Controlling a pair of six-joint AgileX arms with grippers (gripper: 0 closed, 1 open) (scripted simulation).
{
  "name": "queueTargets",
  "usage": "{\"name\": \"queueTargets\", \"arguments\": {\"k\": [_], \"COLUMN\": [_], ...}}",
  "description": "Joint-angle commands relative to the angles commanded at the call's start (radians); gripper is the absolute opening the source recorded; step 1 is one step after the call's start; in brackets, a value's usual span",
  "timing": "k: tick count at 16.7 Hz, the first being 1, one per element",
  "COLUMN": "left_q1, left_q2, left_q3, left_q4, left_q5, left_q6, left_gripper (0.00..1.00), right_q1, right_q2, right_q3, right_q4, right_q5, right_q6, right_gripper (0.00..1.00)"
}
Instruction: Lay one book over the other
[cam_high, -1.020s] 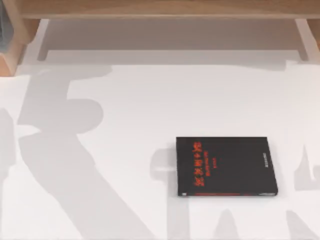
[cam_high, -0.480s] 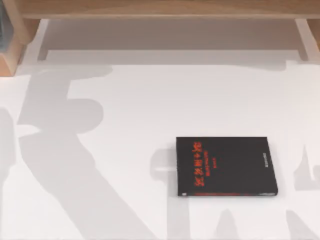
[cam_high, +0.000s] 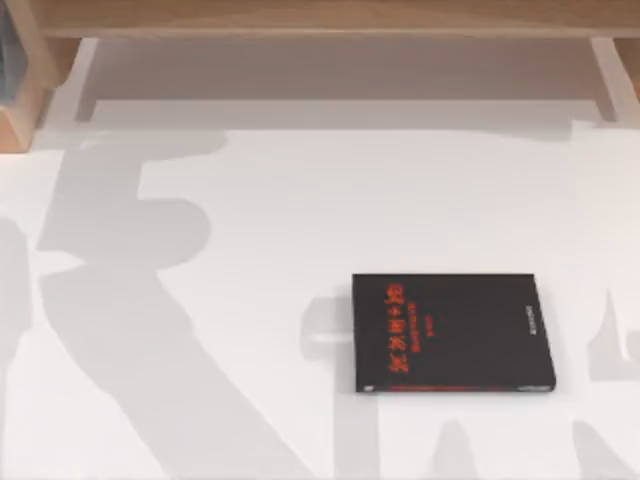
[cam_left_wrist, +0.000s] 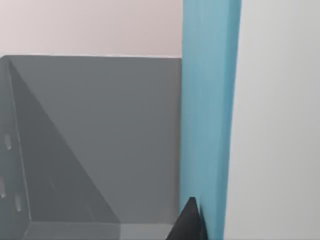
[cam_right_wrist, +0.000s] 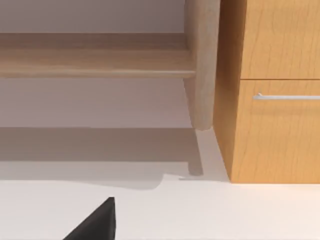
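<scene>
**Black book flat on bench, teal book upright at my left wrist**

Black book (cam_high: 453, 332), thin, with red lettering and a red strip along its near edge, lies flat on the white bench (cam_high: 300, 200), right of centre in my top view. Nothing rests on it. Grey arm shadows fall across the bench's left half and along its near edge.

On my left wrist camera I see the teal-blue book (cam_left_wrist: 207, 115) standing as a tall upright band, a pale surface on one side of it and a grey box-like wall (cam_left_wrist: 100, 140) on the other. A dark fingertip (cam_left_wrist: 190, 222) of my left gripper sits right against the book's lower part. I cannot tell whether those fingers are clamped on the book or merely touching it.

On my right wrist camera I see a wooden shelf (cam_right_wrist: 95, 55) with a rounded post (cam_right_wrist: 201, 65), and just beside it a wooden cabinet (cam_right_wrist: 275, 100) with a metal drawer handle (cam_right_wrist: 286, 96). One dark tip (cam_right_wrist: 97, 222) of my right gripper shows over the bench; I cannot tell if its fingers are released or clenched.
</scene>
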Motion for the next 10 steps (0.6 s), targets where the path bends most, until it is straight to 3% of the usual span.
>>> {"name": "queueTargets", "arguments": {"k": [7,10], "left_q1": [0.002,-0.008], "left_q2": [-0.028,-0.082], "left_q3": [-0.017,-0.032], "left_q4": [-0.011,-0.041], "left_q5": [0.005,-0.042], "left_q6": [0.002,0.019], "left_gripper": [0.00,0.00], "right_q1": [0.000,0.000], "right_q2": [0.000,0.000], "right_q3": [0.000,0.000], "right_q4": [0.000,0.000], "right_q5": [0.000,0.000], "right_q6": [0.000,0.000], "right_gripper": [1.00,1.00]}}
